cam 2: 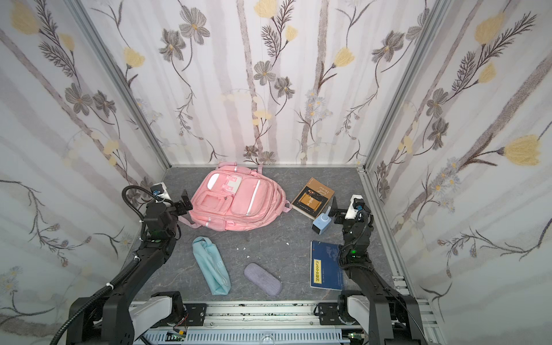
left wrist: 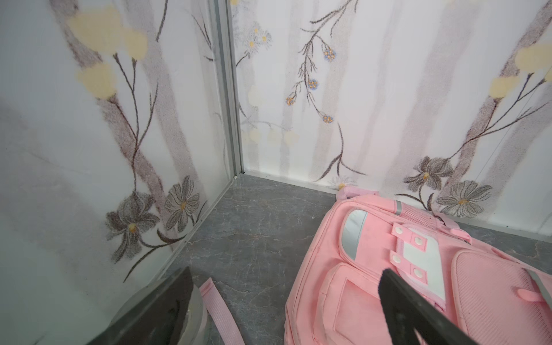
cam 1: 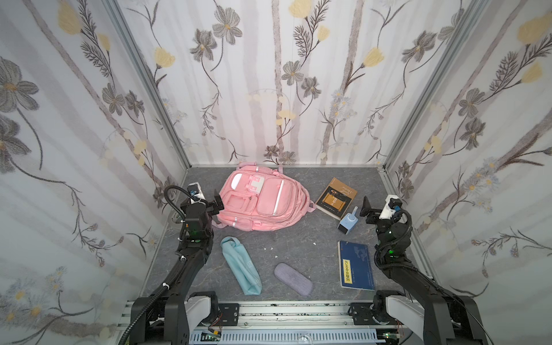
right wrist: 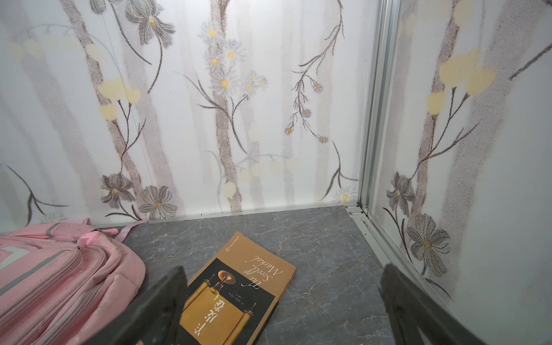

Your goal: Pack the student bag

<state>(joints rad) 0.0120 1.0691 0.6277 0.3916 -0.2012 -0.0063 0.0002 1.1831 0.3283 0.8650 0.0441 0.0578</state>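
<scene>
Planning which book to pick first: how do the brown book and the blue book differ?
The brown book lies turned diagonally, far back near the student bag. The blue book lies nearly square to the front edge, closer in. The brown book shows a thick page edge, while the blue book looks thinner. Both lie flat and closed on the table.
</scene>
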